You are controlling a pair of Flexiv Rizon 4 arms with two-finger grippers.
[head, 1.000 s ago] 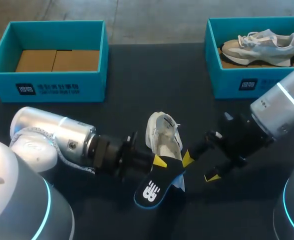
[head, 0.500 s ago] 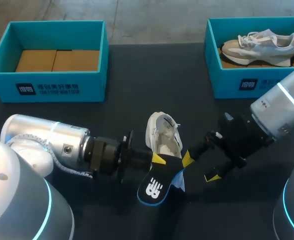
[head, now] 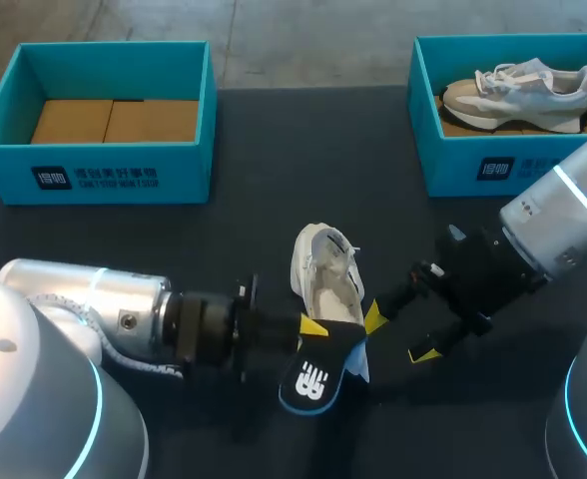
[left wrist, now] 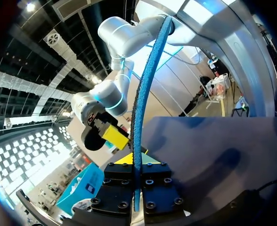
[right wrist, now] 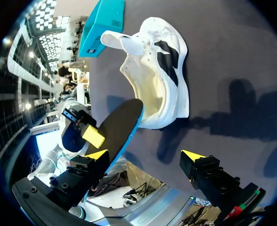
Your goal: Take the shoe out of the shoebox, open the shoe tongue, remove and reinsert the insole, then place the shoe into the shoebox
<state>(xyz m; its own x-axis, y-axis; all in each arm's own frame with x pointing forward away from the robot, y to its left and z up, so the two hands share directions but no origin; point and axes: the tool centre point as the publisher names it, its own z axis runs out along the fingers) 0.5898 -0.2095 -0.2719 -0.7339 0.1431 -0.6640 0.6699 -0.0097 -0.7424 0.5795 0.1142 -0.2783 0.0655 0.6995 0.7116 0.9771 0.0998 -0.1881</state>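
Left gripper [head: 320, 332] pinches black, blue-edged insole [head: 308, 380].

Two boxes stand at the far side of the counter [head: 313, 150], well apart: the left box [head: 99, 175] with cardboard pieces [head: 114, 120] in it, the right box [head: 473, 165] with a shoe [head: 518, 90] lying in it. Near the middle, in front of both, a second shoe [head: 325, 271] lies on the counter. Just in front of it is an insole [head: 313, 377], its edge gripped in the left claw [head: 318, 329]. The right claw [head: 398, 334], spread, is just to the insole's right.
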